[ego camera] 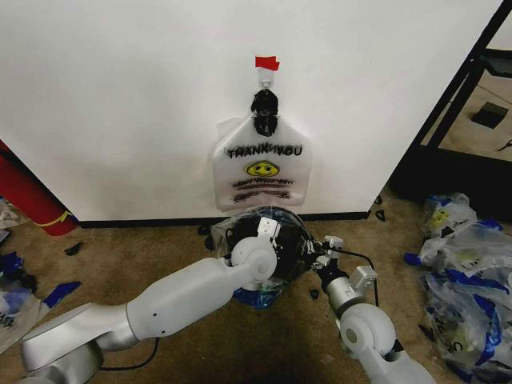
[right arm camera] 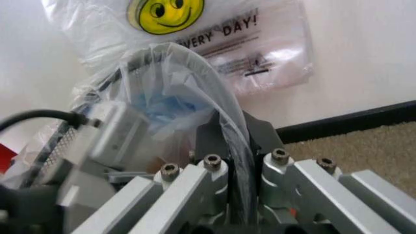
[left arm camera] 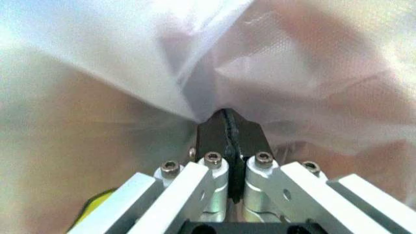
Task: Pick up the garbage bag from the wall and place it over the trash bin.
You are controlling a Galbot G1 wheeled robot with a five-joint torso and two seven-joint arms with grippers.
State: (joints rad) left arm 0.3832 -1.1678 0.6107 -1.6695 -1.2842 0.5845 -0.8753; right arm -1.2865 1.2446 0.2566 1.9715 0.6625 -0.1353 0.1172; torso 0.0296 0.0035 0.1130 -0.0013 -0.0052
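Head view, centre-left: left gripper (ego camera: 268, 232) down inside the mouth of the small round black wire-mesh trash bin (ego camera: 290, 254), its 2 fingers pinched tight on the thin see-through whitish garbage bag (ego camera: 268, 220) draped over the bin mouth. Centre-right: right gripper (ego camera: 322, 254) at the bin's right rim, fingers clamped on bag film. Upper centre: a second smiley-printed plastic bag (ego camera: 262, 170) hangs on the plain white wall (ego camera: 120, 96) under a red tape strip (ego camera: 267, 62).

red cylinder (ego camera: 28, 196), bag heap (ego camera: 464, 268)
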